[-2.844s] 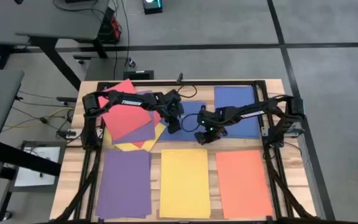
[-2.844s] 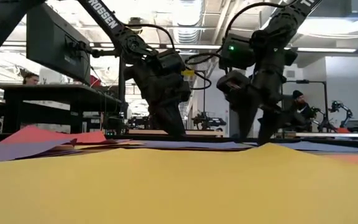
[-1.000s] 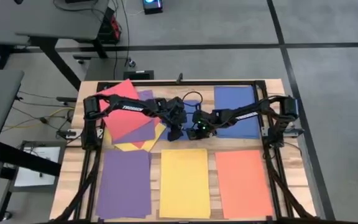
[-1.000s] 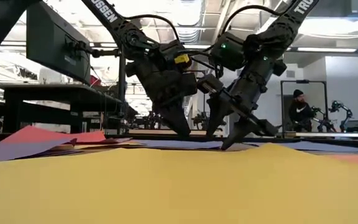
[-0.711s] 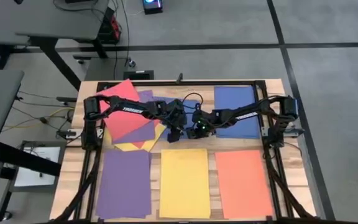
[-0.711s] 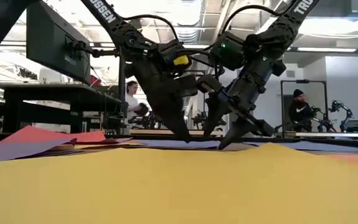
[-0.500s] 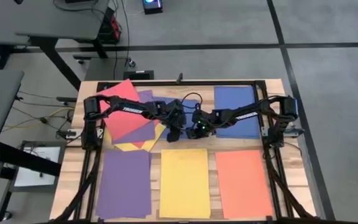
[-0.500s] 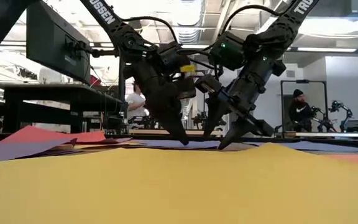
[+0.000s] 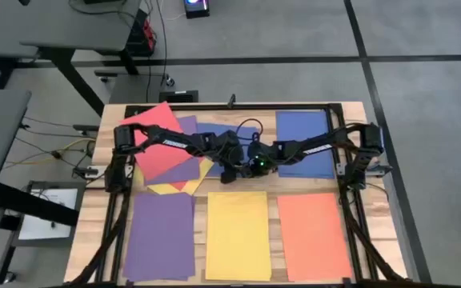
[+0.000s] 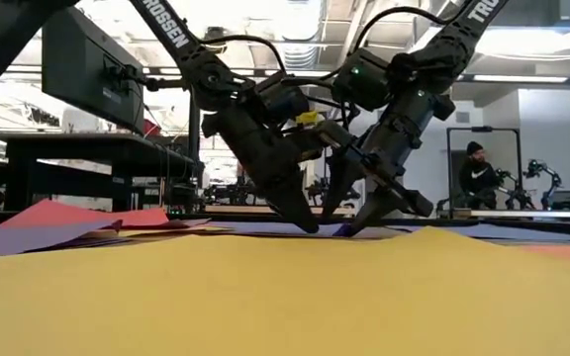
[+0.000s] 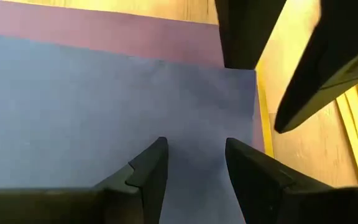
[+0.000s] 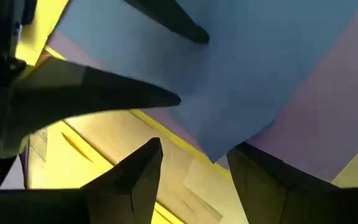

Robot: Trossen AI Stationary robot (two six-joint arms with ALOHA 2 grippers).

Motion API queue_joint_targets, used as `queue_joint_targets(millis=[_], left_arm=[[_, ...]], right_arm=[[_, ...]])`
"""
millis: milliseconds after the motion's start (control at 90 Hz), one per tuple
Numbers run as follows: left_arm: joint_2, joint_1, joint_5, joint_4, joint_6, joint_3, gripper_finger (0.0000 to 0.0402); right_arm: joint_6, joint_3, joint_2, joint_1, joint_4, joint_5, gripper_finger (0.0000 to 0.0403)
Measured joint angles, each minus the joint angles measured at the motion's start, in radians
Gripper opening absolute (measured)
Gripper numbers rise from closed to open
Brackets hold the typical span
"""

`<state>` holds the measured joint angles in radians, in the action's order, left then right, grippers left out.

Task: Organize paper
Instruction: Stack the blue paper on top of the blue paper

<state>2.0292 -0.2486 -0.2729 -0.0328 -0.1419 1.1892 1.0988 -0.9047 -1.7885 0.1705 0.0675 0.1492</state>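
At the far left lies a loose pile of paper: a red sheet, purple, yellow and a blue sheet on top at the pile's right. My left gripper is open, its fingers slanting down onto the blue sheet near its corner. My right gripper is open too and faces the left one. The blue sheet's corner lies between the right gripper's fingertips. In the low view both grippers reach the paper close together. My left gripper comes slanting down from the table's left, its open fingertips at the blue sheet's surface a little in from the corner. The sheet lies flat on the pile. My right gripper straddles that corner; whether its fingers touch the paper cannot be told.
Sorted stacks lie flat on the wooden table: purple near left, yellow near middle, orange near right, blue far right. A black frame runs along the table's edges. People and desks show in the room behind.
My left gripper has tipped and gone down and toward the right gripper, its fingertips now at the blue sheet. My right gripper has kept almost still at the sheet's corner. The paper has not visibly moved.
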Motion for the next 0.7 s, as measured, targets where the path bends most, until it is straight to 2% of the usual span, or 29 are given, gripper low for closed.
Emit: queue_joint_targets(millis=[122, 389, 700], left_arm=[[0.001, 0.008, 0.0, -0.003, 0.016, 0.0, 0.0144], [0.002, 0.013, -0.008, -0.005, 0.024, -0.001, 0.0144], [0.002, 0.013, -0.007, -0.005, 0.023, -0.001, 0.0144]], right_arm=[[0.0, 0.0, 0.0, 0.002, 0.001, -0.001, 0.0166], [0.138, -0.001, 0.001, 0.002, 0.061, -0.004, 0.0094], [0.177, -0.001, 0.001, 0.0, 0.061, -0.003, 0.0089]])
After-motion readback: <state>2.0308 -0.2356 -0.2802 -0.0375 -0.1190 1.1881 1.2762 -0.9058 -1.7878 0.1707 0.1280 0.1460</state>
